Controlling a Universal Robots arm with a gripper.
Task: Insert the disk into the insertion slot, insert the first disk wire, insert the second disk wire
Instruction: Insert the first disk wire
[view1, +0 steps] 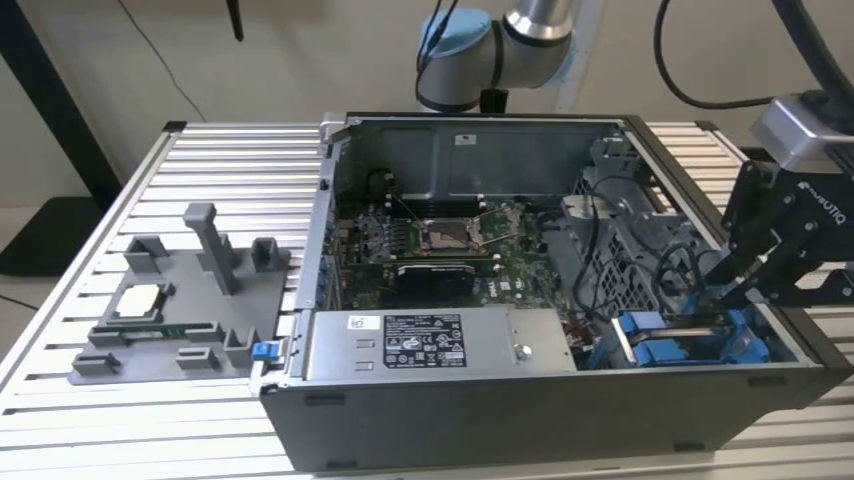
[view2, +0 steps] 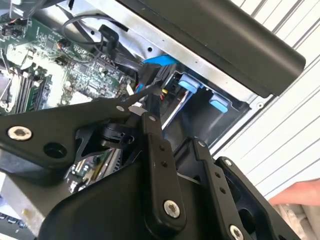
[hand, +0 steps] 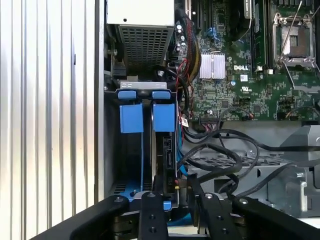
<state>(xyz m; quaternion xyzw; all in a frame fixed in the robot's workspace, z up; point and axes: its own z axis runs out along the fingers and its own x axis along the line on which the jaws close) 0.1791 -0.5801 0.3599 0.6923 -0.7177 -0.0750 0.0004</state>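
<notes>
Grey metal slot (hand: 142, 85) with blue trim holds the disk (hand: 166, 150) edge-on, black wires (hand: 215, 150) looping just beside it. The end effector (view2: 145, 106) hangs at the disk's connector end; it is open.

In the exterior view the arm (view1: 497, 45) stands at the far side, its wrist (view1: 803, 132) reaching over on that view's right. The black gripper (view1: 731, 278) slants steeply down from the wrist, tips lowest.
</notes>
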